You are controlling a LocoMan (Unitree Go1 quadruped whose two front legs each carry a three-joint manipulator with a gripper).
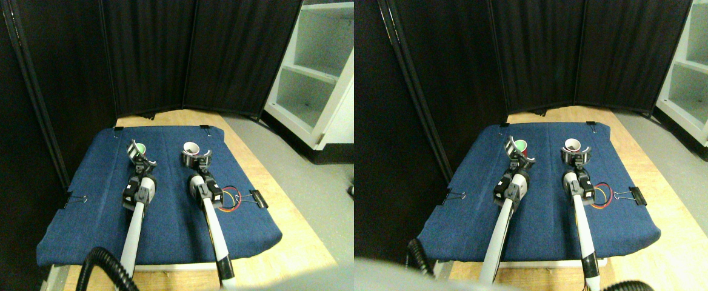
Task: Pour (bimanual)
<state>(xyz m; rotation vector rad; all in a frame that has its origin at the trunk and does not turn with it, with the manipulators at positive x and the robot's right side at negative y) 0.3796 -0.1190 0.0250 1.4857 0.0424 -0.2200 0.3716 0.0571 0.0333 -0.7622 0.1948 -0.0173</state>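
Observation:
Two small cups stand on the blue cloth [166, 224]. The left cup [140, 148] is green inside. The right cup [192, 147] has a white rim and a darker inside. My left gripper [140, 154] is open, its curved jaws spread on either side of the green cup. My right gripper [196, 157] is open too, just in front of the right cup with its jaws flanking the cup's near side. Whether either gripper touches its cup is too small to tell.
The cloth is clipped over a wooden board [293, 242] with black binder clips [258, 198]. Coloured wires [231, 199] loop beside the right arm. Black folding screens [148, 54] stand behind, and a white shelf unit [317, 73] at the right. A black hose [102, 267] lies at the bottom left.

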